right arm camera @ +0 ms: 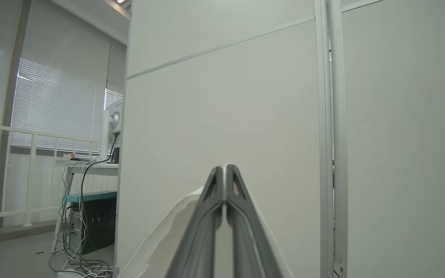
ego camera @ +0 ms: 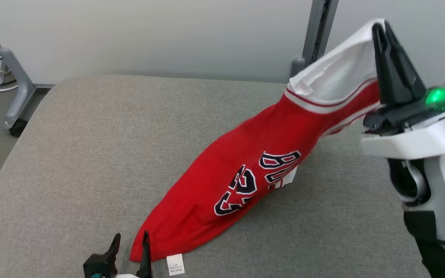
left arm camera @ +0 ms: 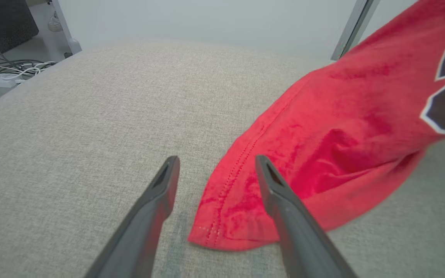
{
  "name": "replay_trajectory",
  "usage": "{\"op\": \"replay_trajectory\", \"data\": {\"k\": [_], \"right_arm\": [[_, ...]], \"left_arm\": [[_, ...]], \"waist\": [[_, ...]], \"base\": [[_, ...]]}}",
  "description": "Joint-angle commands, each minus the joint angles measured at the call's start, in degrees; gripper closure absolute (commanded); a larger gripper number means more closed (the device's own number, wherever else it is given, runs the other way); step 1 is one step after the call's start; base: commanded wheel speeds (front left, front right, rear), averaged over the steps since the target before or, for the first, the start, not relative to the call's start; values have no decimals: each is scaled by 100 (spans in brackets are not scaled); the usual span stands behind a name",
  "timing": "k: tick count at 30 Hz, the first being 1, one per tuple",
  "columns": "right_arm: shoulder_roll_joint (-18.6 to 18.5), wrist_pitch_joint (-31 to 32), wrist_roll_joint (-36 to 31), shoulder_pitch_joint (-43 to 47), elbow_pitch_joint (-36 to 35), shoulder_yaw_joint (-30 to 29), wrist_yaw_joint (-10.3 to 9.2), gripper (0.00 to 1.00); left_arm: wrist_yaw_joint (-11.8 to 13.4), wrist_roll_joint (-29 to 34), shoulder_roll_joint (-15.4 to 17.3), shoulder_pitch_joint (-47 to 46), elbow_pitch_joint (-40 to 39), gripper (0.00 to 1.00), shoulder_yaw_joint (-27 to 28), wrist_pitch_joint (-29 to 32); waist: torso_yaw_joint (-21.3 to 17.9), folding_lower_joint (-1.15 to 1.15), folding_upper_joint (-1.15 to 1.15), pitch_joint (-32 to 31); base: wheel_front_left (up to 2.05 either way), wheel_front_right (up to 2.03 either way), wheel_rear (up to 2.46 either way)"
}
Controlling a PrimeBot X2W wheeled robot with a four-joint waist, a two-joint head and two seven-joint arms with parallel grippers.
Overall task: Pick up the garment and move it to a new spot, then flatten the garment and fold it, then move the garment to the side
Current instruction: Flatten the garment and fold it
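Picking-up step: the right gripper (ego camera: 381, 26) pinches the red garment (ego camera: 245, 173) tight, high up. The left gripper (ego camera: 131, 236) is wide open and empty.

Garment (ego camera: 238, 173) on table (ego camera: 72, 154) (right), far end aloft

The red jersey (ego camera: 245, 170) slopes from its raised white-trimmed end down to the grey cushion.

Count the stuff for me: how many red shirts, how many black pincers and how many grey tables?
Red shirts: 1, the shirt, one end lifted off the table.
Black pincers: 2, the left pincer open, the right pincer shut on the shirt.
Grey tables: 1, the table.
Total: 4
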Motion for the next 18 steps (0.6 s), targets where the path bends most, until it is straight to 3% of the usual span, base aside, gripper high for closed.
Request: {"op": "replay_trajectory", "data": {"k": [1, 6, 15, 16, 17, 18], "right_arm": [[-68, -11, 16, -221, -67, 83, 0, 100], [-208, 137, -115, -1047, 370, 464, 0, 100], [-292, 247, -458, -2463, 2562, 1323, 0, 100], [-243, 268, -395, -2549, 2888, 1380, -1, 96], [-217, 272, -423, -2652, 3198, 1476, -1, 62], [-183, 308, -439, -2753, 3504, 1596, 0, 41]], "left_arm": [[31, -50, 24, -48, 11, 0, -32, -8], [43, -196, 24, -191, 53, 0, -225, -8], [111, -512, 23, -498, 13, 0, -719, -8], [125, -544, 21, -530, 7, 0, -775, -8], [136, -569, 22, -547, 1, 0, -824, -8], [149, -598, 20, -556, -10, 0, -869, -8]], "waist": [[71, 0, 0, 66], [372, 0, 0, 315], [1236, 0, 0, 865], [1334, 0, 0, 918], [1414, 0, 0, 964], [1484, 0, 0, 1004]], "base": [[0, 0, 0], [0, 0, 0], [0, 0, 0], [0, 0, 0], [0, 0, 0], [0, 0, 0]]}}
